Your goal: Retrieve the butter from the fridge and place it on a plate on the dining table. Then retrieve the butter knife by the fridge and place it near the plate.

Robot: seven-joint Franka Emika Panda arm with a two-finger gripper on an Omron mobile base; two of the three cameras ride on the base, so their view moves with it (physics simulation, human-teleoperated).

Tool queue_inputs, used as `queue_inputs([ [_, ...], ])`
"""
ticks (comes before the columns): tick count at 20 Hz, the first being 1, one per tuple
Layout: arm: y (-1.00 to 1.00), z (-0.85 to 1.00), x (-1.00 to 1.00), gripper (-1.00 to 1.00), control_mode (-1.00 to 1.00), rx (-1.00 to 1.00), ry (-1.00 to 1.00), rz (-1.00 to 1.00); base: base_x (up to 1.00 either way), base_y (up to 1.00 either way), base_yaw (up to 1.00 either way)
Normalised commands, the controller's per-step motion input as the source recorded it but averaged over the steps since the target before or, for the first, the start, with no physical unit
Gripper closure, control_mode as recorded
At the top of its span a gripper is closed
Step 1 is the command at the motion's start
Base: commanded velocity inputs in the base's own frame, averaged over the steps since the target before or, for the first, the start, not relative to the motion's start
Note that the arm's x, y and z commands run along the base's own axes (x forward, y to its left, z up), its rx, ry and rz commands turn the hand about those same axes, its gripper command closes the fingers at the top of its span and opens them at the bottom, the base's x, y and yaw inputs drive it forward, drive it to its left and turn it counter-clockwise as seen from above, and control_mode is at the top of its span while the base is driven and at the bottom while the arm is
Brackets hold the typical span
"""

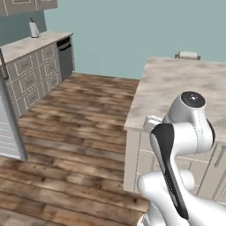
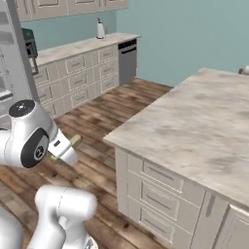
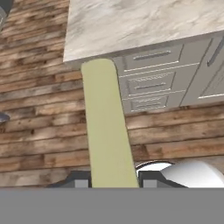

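Observation:
In the hand view the butter [image 3: 107, 127], a long pale yellow stick, runs up from between my dark fingertips [image 3: 81, 179]; my gripper [image 3: 114, 179] is shut on it. From the right base view the gripper [image 2: 63, 149] hangs over the wooden floor, left of the dining table [image 2: 194, 126], and a yellow end of the butter [image 2: 74, 141] pokes out of it. The dining table's marbled top [image 1: 176, 84] [image 3: 131, 22] has drawers below its near edge. A grey side of the fridge [image 1: 8, 123] stands at the far left. The plate and the butter knife are out of view.
A cream cabinet counter [image 1: 31, 48] [image 2: 82, 48] runs along the back wall, with a white paper towel roll on top and a dark dishwasher front [image 1: 65, 55] at its end. Open wooden floor [image 1: 75, 128] lies between counter and table.

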Motion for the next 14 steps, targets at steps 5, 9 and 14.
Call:
queue_inputs([
  [5, 0.00, 0.00, 0.00, 1.00, 1.00, 0.00, 0.00, 0.00, 0.95, 1.00, -0.19],
  [9, 0.00, 0.00, 0.00, 1.00, 1.00, 0.00, 0.00, 0.00, 0.99, 1.00, -0.28],
  [14, 0.00, 0.00, 0.00, 1.00, 1.00, 0.00, 0.00, 0.00, 1.00, 1.00, -0.39],
])
